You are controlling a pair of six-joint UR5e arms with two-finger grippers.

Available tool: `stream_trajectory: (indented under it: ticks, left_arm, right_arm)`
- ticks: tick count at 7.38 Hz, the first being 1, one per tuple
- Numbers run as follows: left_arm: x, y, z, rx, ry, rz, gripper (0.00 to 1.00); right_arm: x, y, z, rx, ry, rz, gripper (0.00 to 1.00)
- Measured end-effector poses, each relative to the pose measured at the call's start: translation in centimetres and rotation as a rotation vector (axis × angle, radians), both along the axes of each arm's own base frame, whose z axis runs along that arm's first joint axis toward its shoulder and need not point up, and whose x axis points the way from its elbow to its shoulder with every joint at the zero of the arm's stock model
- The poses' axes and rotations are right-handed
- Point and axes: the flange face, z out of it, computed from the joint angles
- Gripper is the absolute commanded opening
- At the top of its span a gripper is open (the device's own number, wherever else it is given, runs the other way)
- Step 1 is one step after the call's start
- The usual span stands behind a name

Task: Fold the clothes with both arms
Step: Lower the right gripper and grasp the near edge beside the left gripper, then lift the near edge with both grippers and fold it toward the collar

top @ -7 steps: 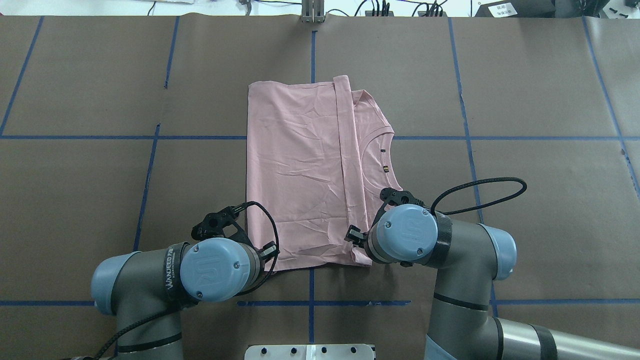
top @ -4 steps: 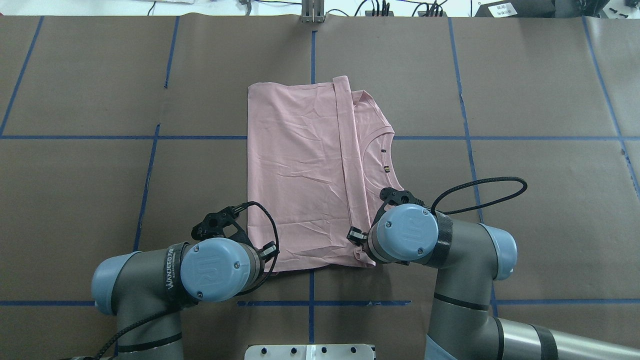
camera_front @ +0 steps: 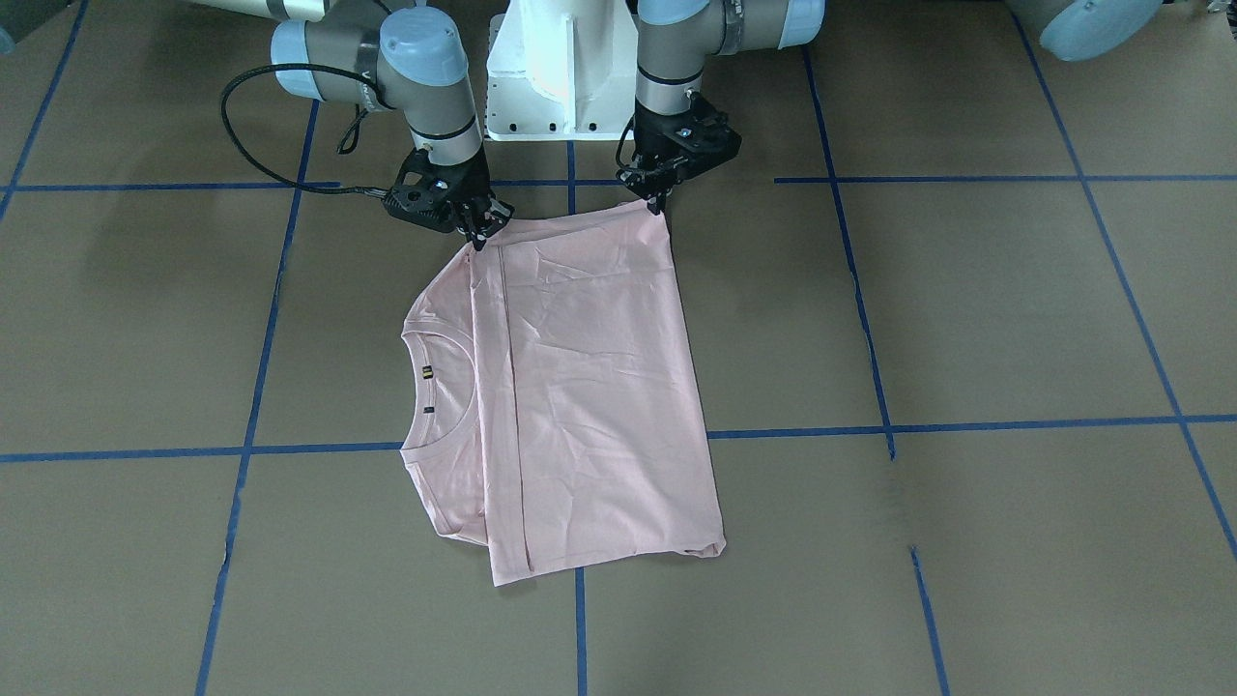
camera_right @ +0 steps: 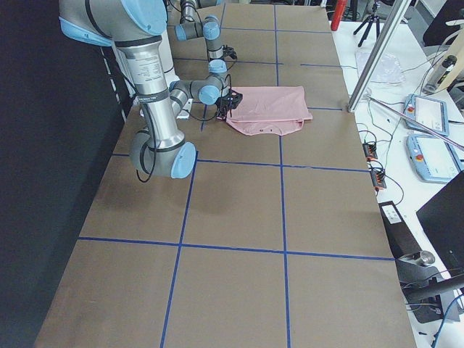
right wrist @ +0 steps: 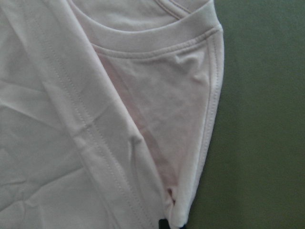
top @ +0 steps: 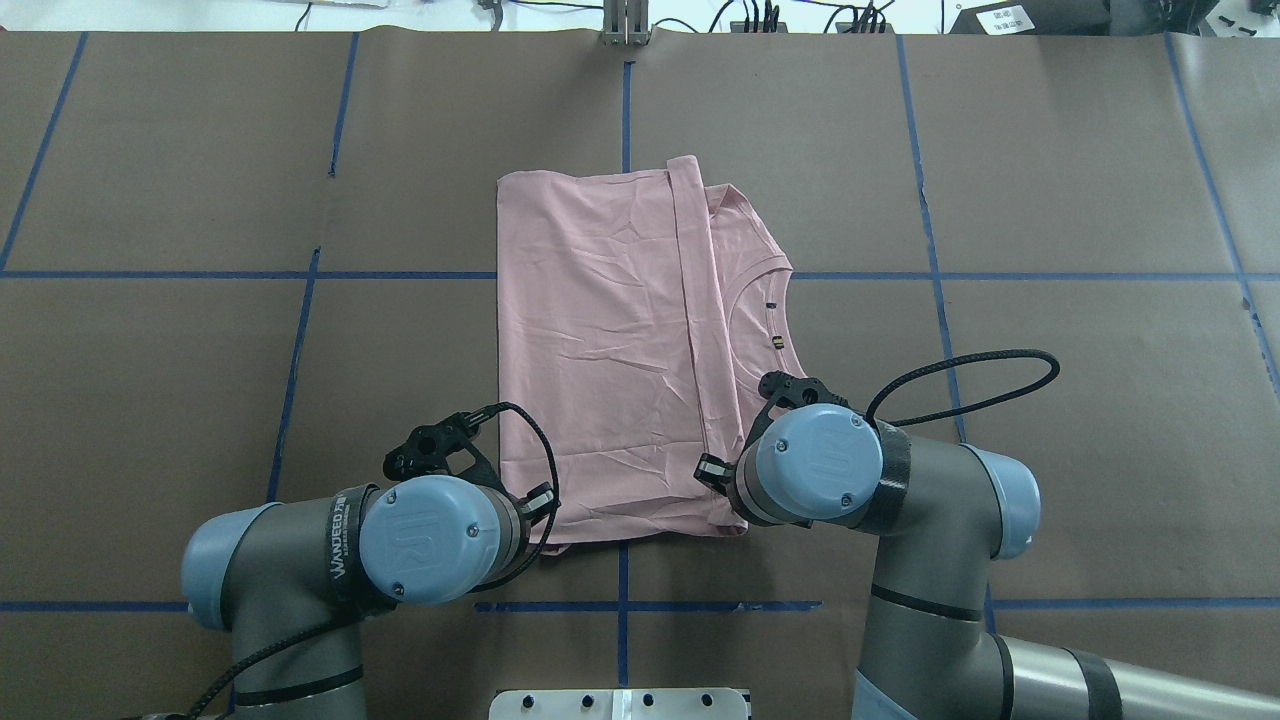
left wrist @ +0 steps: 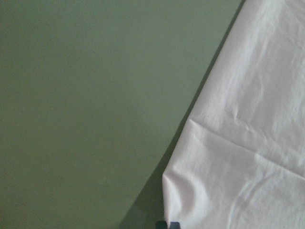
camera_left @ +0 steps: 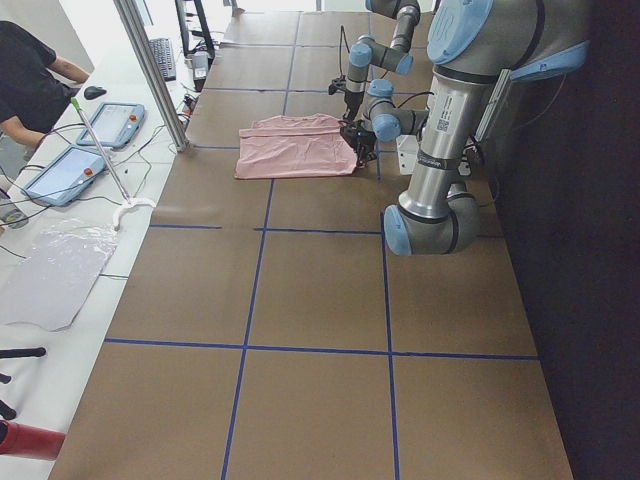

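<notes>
Front-facing, left gripper [camera_front: 663, 205], right gripper [camera_front: 476, 238], pinching T-shirt [camera_front: 589, 387]

Overhead looks forward and down; the front view faces it from across, steeply down. Two end views sit far off, sighting along the brown paper-covered worktop [top: 1050, 150]. Wrist cameras hug the pale pink folded T-shirt [top: 600, 330], which every view shares.

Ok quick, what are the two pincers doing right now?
Left pincer: closed, pinching a corner of the pink T-shirt.
Right pincer: closed, pinching the T-shirt's other corner on the robot's side.
</notes>
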Motion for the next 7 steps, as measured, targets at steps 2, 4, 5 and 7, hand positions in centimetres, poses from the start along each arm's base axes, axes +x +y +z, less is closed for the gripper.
stream_trajectory:
  ticks: [2, 4, 5, 7]
  left_arm:
    - [-0.1, 0.0, -0.1, 0.000, 0.002, 0.000, 0.00]
    - [-0.5, 0.2, 0.0, 0.001, 0.001, 0.001, 0.00]
    - [-1.3, 0.8, -0.1, 0.005, 0.011, 0.007, 0.00]
    - [-3.4, 3.8, -0.6, 0.012, 0.046, 0.050, 0.00]
  right_arm:
    - [0.6, 0.0, -0.6, 0.007, -0.014, 0.007, 0.00]
    - [1.2, 0.1, -1.0, 0.011, -0.027, 0.009, 0.00]
    - [1.9, 0.4, -1.3, 0.009, -0.039, 0.002, 0.00]
    - [4.2, 2.5, -2.1, -0.001, -0.081, -0.039, 0.00]
